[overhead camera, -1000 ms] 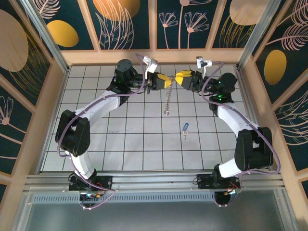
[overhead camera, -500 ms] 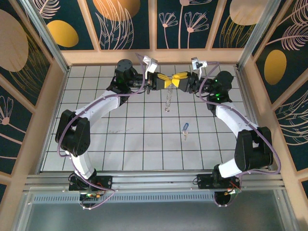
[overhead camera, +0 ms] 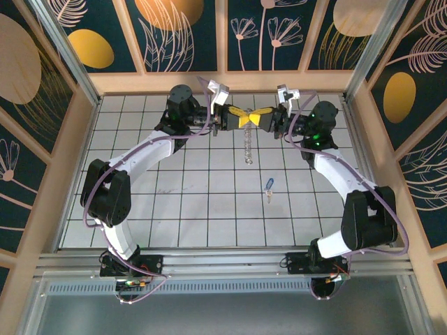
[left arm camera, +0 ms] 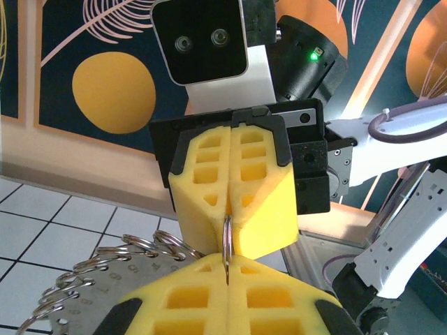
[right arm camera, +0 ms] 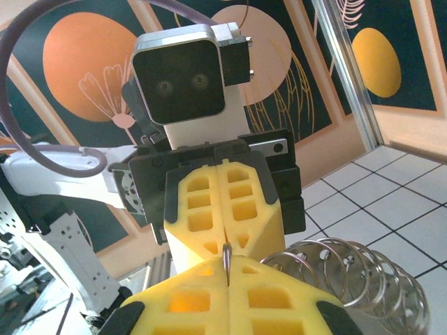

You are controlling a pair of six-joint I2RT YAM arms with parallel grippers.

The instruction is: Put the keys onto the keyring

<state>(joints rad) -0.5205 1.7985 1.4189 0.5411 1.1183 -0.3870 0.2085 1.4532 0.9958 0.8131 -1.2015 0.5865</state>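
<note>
While the keyring (overhead camera: 247,146) hung in the air as a short string of silvery links over the far middle of the table (overhead camera: 174,209), its topmost ring was pinched edge-on between the yellow foam tips of the two grippers, which met nose to nose just above it. The left gripper (overhead camera: 242,119) had its fingers pressed together on that ring from the left. The right gripper (overhead camera: 259,117) had its fingers closed on it from the right in the same way. In both wrist views the thin metal edge ran straight from one closed seam into the other. The remaining links fanned out beside the foam, low and to the left in the left wrist view and low and to the right in the right wrist view.

The key (overhead camera: 269,185), with a blue head and a short silver blade, lay flat on the white tiles. It was nearer the arm bases and slightly right of the hanging chain, well apart from it and from both grippers, and its blade pointed toward the near edge. Around the table stood wood-framed walls (overhead camera: 181,35), their dark panels painted with orange discs and pale plants.
</note>
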